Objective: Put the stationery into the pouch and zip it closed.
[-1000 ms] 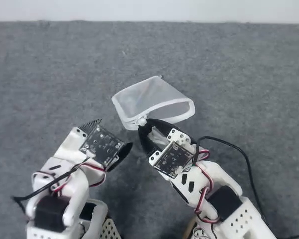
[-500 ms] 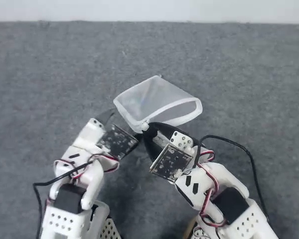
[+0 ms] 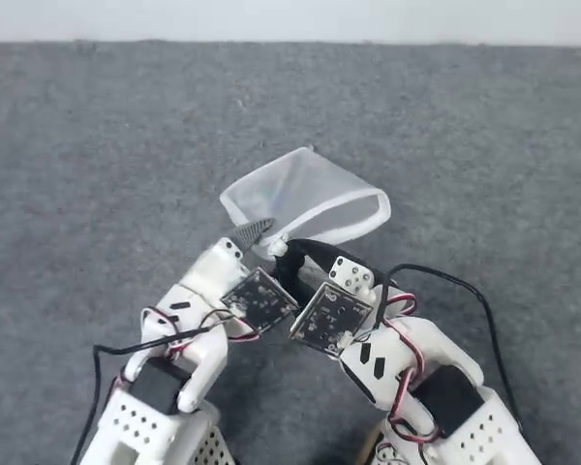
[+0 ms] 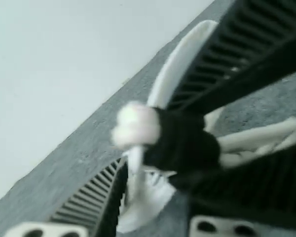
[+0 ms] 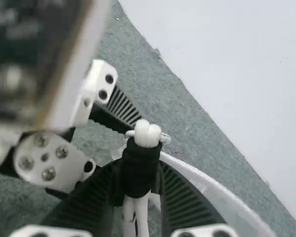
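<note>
pouch (image 3: 300, 194): white mesh, held up by its near corner over the grey worktop (image 3: 97, 145) just ahead of both arms, mouth bowed open.

zip pull (image 5: 147, 132): white knob on a cord, at the pouch corner nearest the arms.

right gripper (image 5: 138, 158): closed tight on the zip pull cord, knob protruding just past the fingertips.

left gripper (image 4: 155, 185): spread open, ribbed fingers (image 4: 101, 200) apart with white pouch fabric between them, nothing clamped; positioned just beside the right gripper, close to the knob.

obstructions: circuit boards (image 3: 259, 298) on the two wrists side by side, nearly touching, crowding the near edge of the pouch. right gripper's black tips across the middle of the left wrist view, covering most of the pouch mouth there.

surroundings: black cable (image 3: 470, 291) looping over the worktop beside the right arm; pale wall (image 3: 290, 19) along the far edge.
</note>
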{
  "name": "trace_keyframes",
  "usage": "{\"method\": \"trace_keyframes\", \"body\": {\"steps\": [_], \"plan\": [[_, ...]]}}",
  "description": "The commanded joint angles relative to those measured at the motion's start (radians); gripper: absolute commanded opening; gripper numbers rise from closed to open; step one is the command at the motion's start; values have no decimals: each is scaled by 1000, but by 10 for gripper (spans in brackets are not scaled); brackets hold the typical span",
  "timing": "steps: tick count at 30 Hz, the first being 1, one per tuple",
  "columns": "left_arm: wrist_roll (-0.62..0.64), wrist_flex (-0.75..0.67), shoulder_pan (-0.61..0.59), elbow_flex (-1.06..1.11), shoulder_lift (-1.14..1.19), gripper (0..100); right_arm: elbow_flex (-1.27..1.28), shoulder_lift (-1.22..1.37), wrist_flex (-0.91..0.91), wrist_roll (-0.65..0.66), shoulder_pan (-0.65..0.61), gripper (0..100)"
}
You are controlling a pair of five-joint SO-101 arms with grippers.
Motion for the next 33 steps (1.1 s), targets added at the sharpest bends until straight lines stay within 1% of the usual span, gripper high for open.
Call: {"method": "trace_keyframes", "body": {"steps": [1, 4, 7, 9, 13, 16, 18, 21, 27, 30, 33], "plan": [[-9, -49, 14, -12, -28, 10, -71, -33, -67, -37, 54, 6], [-5, -46, 11, -12, -28, 11, -69, -31, -117, -92, 117, 6], [-3, -41, 8, -8, -28, 10, -69, -22, -153, -133, 151, 6], [28, -20, 6, -13, -28, 10, -55, -22, -182, -153, 170, 6], [74, -9, 2, -15, -28, 9, 0, -22, -291, -169, 208, 6], [81, -8, -46, -13, -28, 9, 35, -21, -360, -181, 228, 6], [114, -3, -71, -13, -28, 9, 46, -21, -387, -181, 240, 6], [132, 25, -72, -15, -28, 9, 48, -8, -398, -180, 263, 6], [130, 28, -75, -13, -28, 9, -9, 154, -430, -181, 302, 6], [127, 51, -78, -16, -28, 9, -48, 242, -447, -183, 334, 6], [100, 57, -80, -15, -28, 9, -101, 314, -447, -242, 383, 6]]}}
